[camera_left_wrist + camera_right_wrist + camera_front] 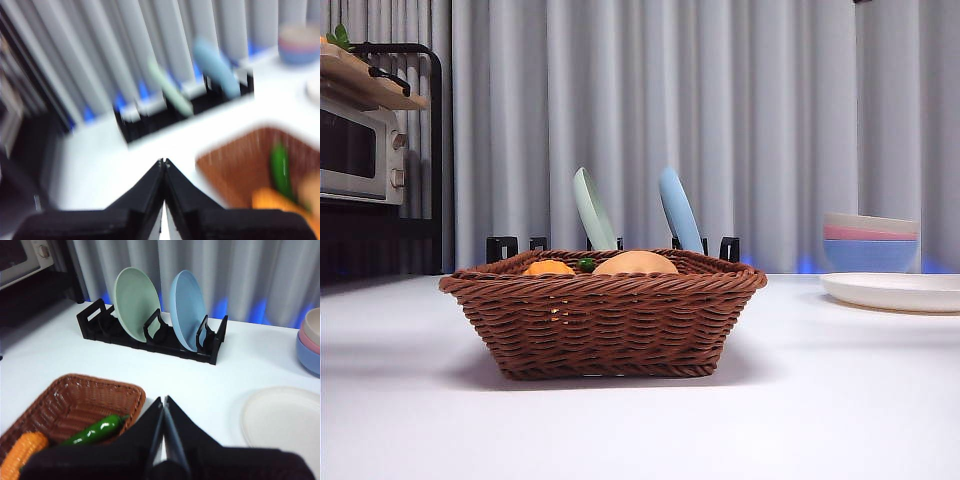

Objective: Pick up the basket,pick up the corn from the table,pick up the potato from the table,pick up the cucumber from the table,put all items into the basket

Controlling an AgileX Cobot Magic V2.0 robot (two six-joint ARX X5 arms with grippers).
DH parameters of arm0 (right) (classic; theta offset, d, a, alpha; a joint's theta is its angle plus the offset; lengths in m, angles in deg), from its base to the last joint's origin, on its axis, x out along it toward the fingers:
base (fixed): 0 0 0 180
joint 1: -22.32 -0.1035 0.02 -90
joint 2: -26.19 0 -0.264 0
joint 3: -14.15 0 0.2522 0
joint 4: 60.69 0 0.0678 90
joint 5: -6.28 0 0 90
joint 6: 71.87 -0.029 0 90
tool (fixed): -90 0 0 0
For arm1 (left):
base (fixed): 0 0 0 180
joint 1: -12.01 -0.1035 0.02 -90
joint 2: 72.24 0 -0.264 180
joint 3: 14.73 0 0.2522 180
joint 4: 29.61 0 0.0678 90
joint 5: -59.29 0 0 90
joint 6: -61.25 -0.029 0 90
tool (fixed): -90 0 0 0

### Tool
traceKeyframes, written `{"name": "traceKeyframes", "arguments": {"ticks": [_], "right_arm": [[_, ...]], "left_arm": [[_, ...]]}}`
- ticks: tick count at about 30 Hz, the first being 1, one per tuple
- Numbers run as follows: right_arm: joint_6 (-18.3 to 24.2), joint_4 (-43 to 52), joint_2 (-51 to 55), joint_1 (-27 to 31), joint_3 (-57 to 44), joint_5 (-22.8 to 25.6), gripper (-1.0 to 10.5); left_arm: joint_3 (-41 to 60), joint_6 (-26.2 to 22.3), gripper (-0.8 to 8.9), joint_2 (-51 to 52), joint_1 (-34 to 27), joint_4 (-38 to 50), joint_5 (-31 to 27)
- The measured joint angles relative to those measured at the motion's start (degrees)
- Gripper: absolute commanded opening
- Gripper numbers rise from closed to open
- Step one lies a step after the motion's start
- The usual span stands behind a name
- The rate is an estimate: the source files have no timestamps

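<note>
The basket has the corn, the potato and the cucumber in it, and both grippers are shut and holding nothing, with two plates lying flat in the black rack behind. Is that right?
Nearly. The two plates do not lie flat: the right wrist view shows the green plate and the blue plate standing on edge in the black rack. The rest holds: the corn, potato and cucumber are in the basket, and the left gripper and right gripper are shut and hold nothing.

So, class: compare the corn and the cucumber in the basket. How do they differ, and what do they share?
The corn is orange-yellow; the cucumber is dark green. The corn is thick and kernelled; the cucumber is slim, smooth and glossy. Both lie inside the brown basket, near each other.
</note>
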Motion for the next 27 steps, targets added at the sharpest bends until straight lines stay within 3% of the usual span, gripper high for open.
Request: {"name": "traceKeyframes", "arguments": {"ticks": [5,13,22,27], "right_arm": [[-0.7,0.1,8.9,-0.6,-10.1,0.9,-0.2],[-4.4,-1.6,9.5,-0.5,-10.5,3.7,-0.2],[-4.7,-1.8,9.5,-0.5,-10.5,3.7,-0.2],[-4.8,-1.9,9.5,-0.5,-10.5,3.7,-0.2]], "left_arm": [[11.3,4.4,-0.08,10.3,-0.3,-0.5,0.1],[12.1,10.4,-0.02,15.6,-0.3,2.3,0.0],[12.1,11.0,-0.02,13.8,-0.3,0.3,0.1],[12.1,9.0,-0.02,13.4,-0.3,-2.1,0.4]]}}
